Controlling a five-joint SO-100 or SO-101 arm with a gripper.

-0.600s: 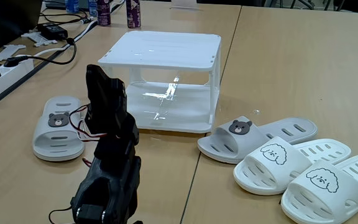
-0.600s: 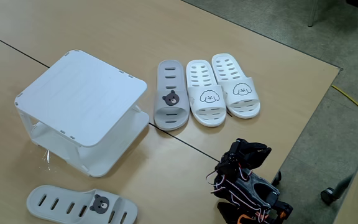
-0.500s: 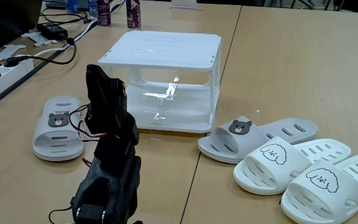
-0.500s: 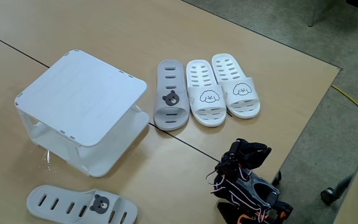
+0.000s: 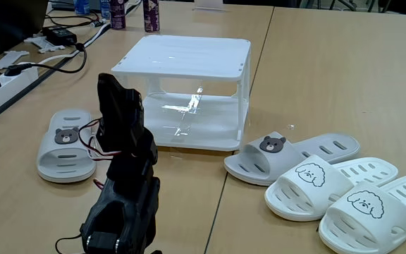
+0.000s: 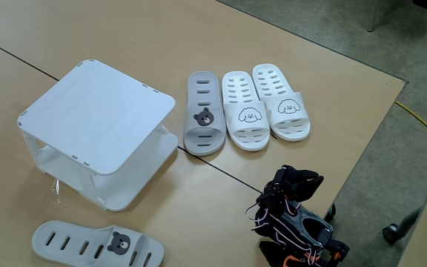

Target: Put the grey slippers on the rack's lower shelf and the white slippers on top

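The rack (image 6: pixel 98 122) is seen empty mid-desk (image 6: pixel 199 200). One of the grey slippers (image 6: pixel 203 113) is lined up with the white slippers (image 6: pixel 265 100) near the desk's far edge; the other (image 6: pixel 95 243) is set apart. The arm (image 5: pixel 122 176) is folded, and its fingers are shut.

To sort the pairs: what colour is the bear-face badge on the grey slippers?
Dark brown, on the grey slippers; it shows best in a fixed view from above.
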